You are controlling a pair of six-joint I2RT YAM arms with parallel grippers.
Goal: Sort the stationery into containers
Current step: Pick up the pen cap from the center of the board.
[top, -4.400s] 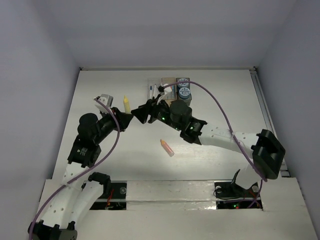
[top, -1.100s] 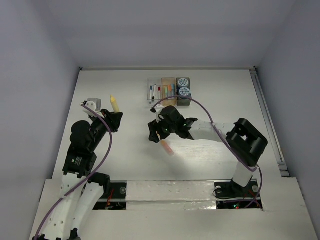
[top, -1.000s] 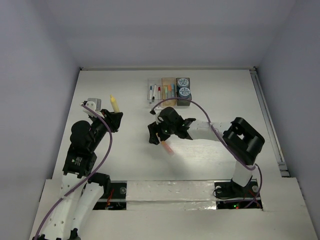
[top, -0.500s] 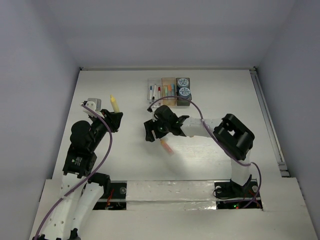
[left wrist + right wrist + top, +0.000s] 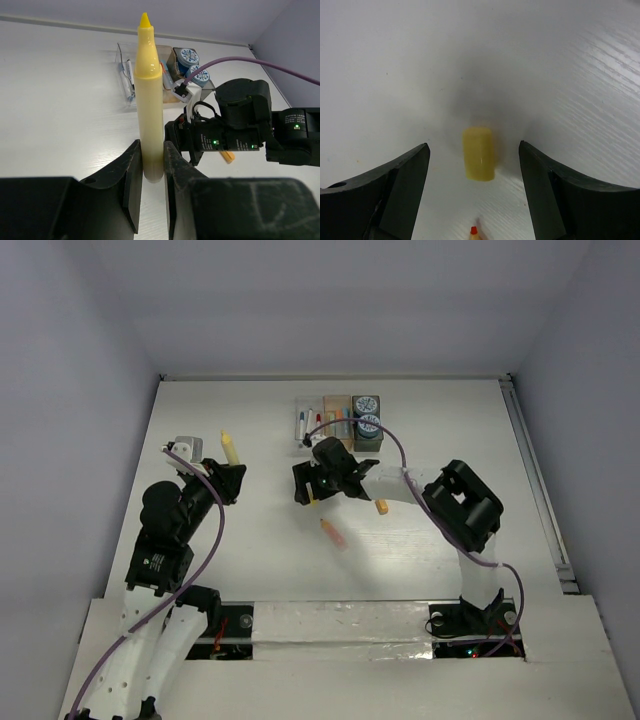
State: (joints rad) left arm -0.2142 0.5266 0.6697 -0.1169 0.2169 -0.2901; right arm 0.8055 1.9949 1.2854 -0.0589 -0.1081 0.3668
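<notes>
Left jaws pinch a yellow marker [image 5: 150,100]; right jaws spread wide over a small yellow stub [image 5: 478,160] on the bench [image 5: 395,60].

Glossy, smooth plastic yellow marker [image 5: 150,100]; matt white table [image 5: 560,60] with faint wood-like grain; translucent plastic containers [image 5: 123,70]; right gripper [image 5: 474,146] with matt black plastic fingers [image 5: 400,185].

I work on a white table [image 5: 470,430] with a faint wood grain, closed in by pale grey walls [image 5: 330,300] on the left, far and right. A metal rail [image 5: 532,460] runs along its right edge.
</notes>
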